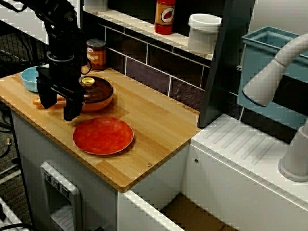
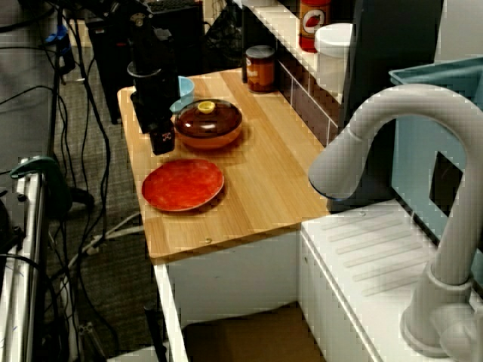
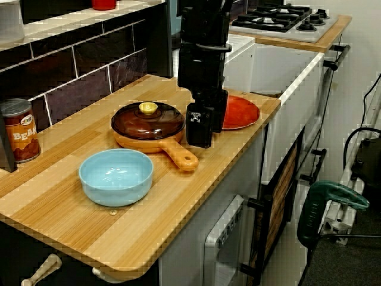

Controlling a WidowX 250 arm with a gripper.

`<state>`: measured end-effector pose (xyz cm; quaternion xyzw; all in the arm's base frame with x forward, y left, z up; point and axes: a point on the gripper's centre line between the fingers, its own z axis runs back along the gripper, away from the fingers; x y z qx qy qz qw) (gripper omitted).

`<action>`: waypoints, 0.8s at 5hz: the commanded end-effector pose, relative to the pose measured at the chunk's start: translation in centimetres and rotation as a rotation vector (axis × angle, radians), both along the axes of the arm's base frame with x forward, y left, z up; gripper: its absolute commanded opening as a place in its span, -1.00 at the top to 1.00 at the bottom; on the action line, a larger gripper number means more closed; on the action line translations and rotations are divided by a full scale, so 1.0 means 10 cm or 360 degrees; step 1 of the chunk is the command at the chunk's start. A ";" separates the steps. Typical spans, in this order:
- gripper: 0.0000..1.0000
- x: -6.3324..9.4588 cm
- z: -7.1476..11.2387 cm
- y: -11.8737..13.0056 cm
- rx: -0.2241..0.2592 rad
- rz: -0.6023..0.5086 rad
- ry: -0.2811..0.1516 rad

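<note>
The wooden bench (image 3: 71,238) carries a lidded pan (image 3: 147,122); its handle (image 3: 177,156) runs toward the front edge, just beside my wide-open pincer (image 1: 58,111).

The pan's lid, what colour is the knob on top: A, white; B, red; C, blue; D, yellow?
D: the knob in the middle of the dark brown lid shows yellow in all three views.

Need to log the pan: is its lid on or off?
On. The brown lid sits flat on the orange pan, covering it, yellow knob on top.
</note>
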<state>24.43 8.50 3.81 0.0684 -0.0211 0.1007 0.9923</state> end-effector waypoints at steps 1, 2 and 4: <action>-1.00 0.05 -0.02 0.08 0.0007 0.0019 -0.0009; -1.00 0.05 -0.04 0.07 0.0011 0.0016 -0.0002; -1.00 0.04 0.02 0.06 -0.0021 0.0016 -0.0003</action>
